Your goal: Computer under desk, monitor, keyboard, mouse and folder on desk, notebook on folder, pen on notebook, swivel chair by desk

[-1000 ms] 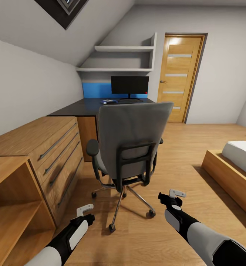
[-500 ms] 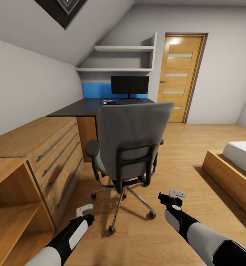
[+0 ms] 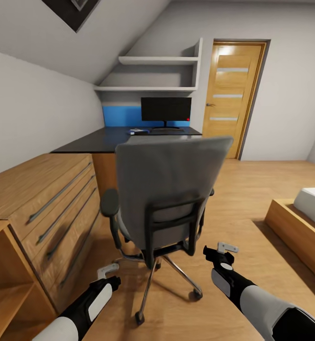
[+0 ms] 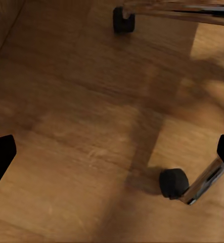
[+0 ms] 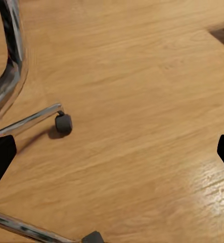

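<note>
Now I face the grey-upholstered swivel chair (image 3: 169, 189), its back toward me, between me and the glossy black counter (image 3: 110, 139) carrying the wide black monitor (image 3: 166, 109). My left tool (image 3: 108, 276) and right tool (image 3: 221, 252) hang spread wide, empty. I judge I'm approaching; next, rounding the chair to check its seat.

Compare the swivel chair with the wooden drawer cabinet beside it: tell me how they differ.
The swivel chair has a grey upholstered back with black armrests; the drawer cabinet is light wood with long dark handles. The chair stands on a chrome star base with black casters, while the cabinet is a solid box down to the floor. The chair sits out in the open floor, its back toward the camera; the cabinet runs along the wall. Both stand short of the black desk.
</note>
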You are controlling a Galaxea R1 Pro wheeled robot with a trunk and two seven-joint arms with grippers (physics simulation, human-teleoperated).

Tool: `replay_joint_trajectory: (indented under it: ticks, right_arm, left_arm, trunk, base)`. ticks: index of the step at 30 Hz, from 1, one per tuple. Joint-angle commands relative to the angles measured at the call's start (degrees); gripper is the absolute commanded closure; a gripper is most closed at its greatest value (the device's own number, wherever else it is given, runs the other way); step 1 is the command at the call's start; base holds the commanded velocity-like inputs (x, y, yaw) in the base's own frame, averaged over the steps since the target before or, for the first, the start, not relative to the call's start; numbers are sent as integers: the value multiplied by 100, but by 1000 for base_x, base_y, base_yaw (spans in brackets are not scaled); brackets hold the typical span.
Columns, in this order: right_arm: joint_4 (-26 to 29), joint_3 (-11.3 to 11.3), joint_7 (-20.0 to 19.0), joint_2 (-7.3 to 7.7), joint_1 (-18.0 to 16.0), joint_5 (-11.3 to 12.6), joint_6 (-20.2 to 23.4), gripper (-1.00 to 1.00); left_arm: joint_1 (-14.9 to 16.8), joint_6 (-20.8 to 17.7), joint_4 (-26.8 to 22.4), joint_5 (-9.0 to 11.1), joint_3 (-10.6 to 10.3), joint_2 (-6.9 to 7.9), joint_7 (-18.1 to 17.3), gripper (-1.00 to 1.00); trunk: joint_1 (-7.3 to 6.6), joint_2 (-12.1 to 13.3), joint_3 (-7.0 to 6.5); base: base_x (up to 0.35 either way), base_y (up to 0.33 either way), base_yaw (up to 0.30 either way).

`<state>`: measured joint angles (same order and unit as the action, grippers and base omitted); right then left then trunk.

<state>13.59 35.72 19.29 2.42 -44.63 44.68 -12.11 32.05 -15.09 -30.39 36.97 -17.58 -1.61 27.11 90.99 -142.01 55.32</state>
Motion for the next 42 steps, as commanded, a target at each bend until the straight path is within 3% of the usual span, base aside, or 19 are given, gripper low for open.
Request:
replay_joint_trajectory:
  ticks: [1,42]
  right_arm:
    - [-5,49,25,4,-2,59,-22,-100]
    - [-41,67,21,-4,-2,39,-37,-100]
  left_arm:
    - [3,-15,12,32,-50,4,48,-100]
    - [3,-11,59,12,-114,3,48,-100]
  trunk:
    - [2,-2,6]
    - [2,-2,6]
  base:
    - [318,-106,0]
    - [318,-123,0]
